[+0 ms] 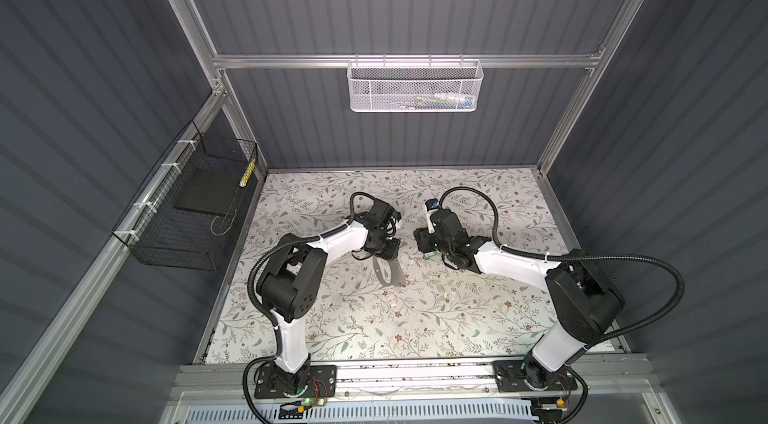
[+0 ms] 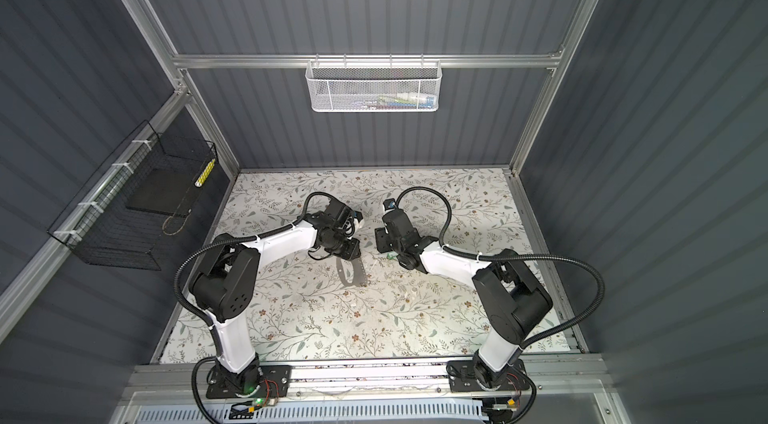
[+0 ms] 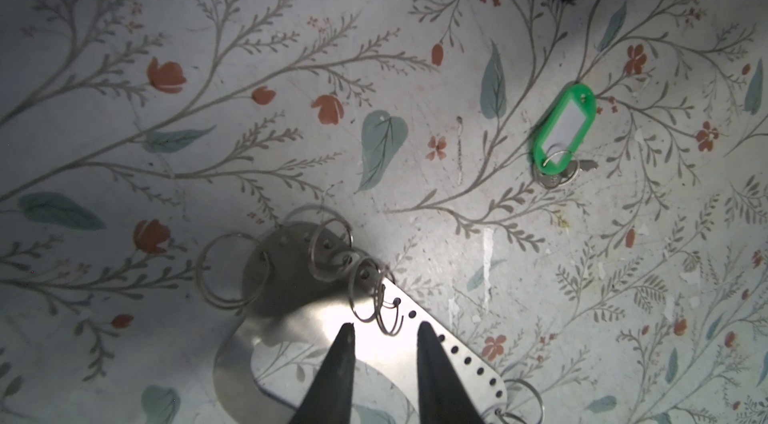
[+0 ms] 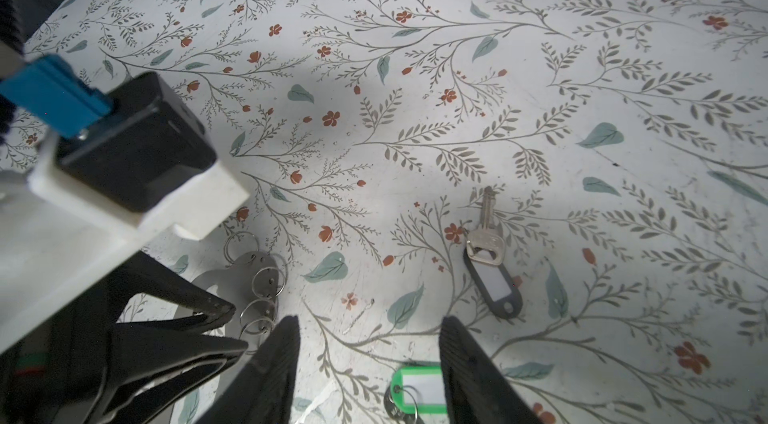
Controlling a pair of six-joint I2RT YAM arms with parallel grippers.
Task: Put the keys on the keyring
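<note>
The keyring, a green tag (image 3: 565, 126) with a white label and a thin metal ring (image 3: 555, 160), lies flat on the floral table. A small silver key (image 3: 557, 178) lies at that ring; I cannot tell whether it is threaded on. My right gripper (image 4: 370, 330) is open well above the table, and the green tag (image 4: 422, 386) lies below its fingers, untouched. A second key (image 4: 484, 230) lies beside a black tag (image 4: 494, 280). My left gripper (image 3: 386, 330) is open over a metal plate (image 3: 299, 318), holding nothing. In both top views the green tag (image 1: 428, 256) (image 2: 388, 256) peeks out under the right wrist.
The flat metal plate (image 1: 390, 272) carries several loose split rings (image 3: 332, 243) through its row of holes. A white mesh basket (image 1: 415, 85) hangs on the back wall. On the left wall hangs a black wire basket (image 1: 187, 209). The two wrists stand close together mid-table.
</note>
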